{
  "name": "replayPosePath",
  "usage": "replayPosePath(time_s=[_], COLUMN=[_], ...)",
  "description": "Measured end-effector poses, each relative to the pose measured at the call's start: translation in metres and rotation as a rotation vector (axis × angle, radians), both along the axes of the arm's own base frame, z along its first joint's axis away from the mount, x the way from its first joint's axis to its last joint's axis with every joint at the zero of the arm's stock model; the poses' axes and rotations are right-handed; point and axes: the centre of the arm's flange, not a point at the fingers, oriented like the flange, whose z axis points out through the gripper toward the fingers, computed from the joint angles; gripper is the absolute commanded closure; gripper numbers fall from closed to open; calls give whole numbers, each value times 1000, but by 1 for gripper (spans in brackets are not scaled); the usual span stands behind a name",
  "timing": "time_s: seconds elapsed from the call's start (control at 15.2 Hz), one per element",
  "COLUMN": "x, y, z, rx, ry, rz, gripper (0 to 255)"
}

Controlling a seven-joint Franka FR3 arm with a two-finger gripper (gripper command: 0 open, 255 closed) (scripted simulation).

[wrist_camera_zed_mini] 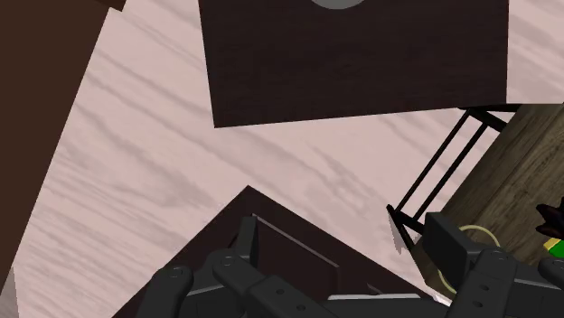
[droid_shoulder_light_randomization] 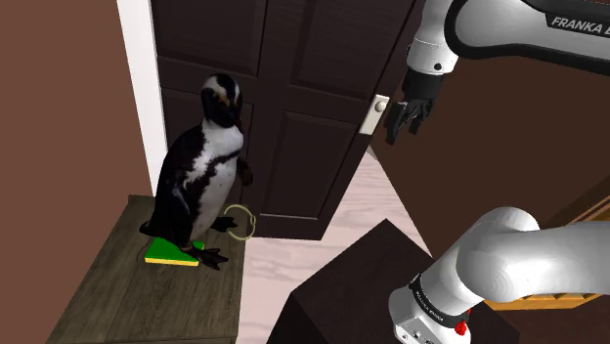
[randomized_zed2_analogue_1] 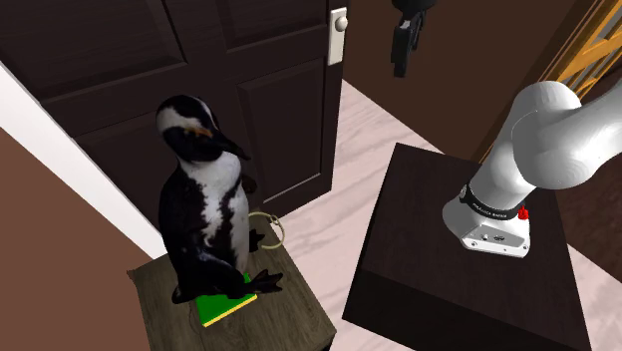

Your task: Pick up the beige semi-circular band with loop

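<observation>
The beige semi-circular band with its loop [droid_shoulder_light_randomization: 240,221] lies at the far corner of a small wooden table [droid_shoulder_light_randomization: 127,293], right beside a big black-and-white penguin figure [droid_shoulder_light_randomization: 200,171]. In the second exterior view the band [randomized_zed2_analogue_1: 270,226] sticks out past the penguin [randomized_zed2_analogue_1: 204,214] toward the door. My gripper [droid_shoulder_light_randomization: 404,119] hangs high in the air by the door's edge, far above and to the shoulder view's right of the band, open and holding nothing. In the wrist view the band [wrist_camera_zed_mini: 480,237] peeks out behind one fingertip [wrist_camera_zed_mini: 447,248].
A green and yellow flat pad [droid_shoulder_light_randomization: 172,255] lies under the penguin's feet. A dark panelled door [droid_shoulder_light_randomization: 293,98] with a pale latch plate [droid_shoulder_light_randomization: 374,112] stands behind the table. My dark stand [randomized_zed2_analogue_1: 439,249] sits on the pale floor [droid_shoulder_light_randomization: 362,200] between table and arm.
</observation>
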Motion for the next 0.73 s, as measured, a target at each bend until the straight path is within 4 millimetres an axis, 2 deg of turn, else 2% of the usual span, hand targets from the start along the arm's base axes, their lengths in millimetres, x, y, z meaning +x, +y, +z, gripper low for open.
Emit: replayPosePath(time_s=[0.07, 0.2, 0.73], x=[0, 7, 47], y=[0, 2, 21], z=[0, -14, -103], rx=[0, 8, 62], ry=[0, -4, -35], rz=[0, 2, 17], gripper=[0, 0, 0])
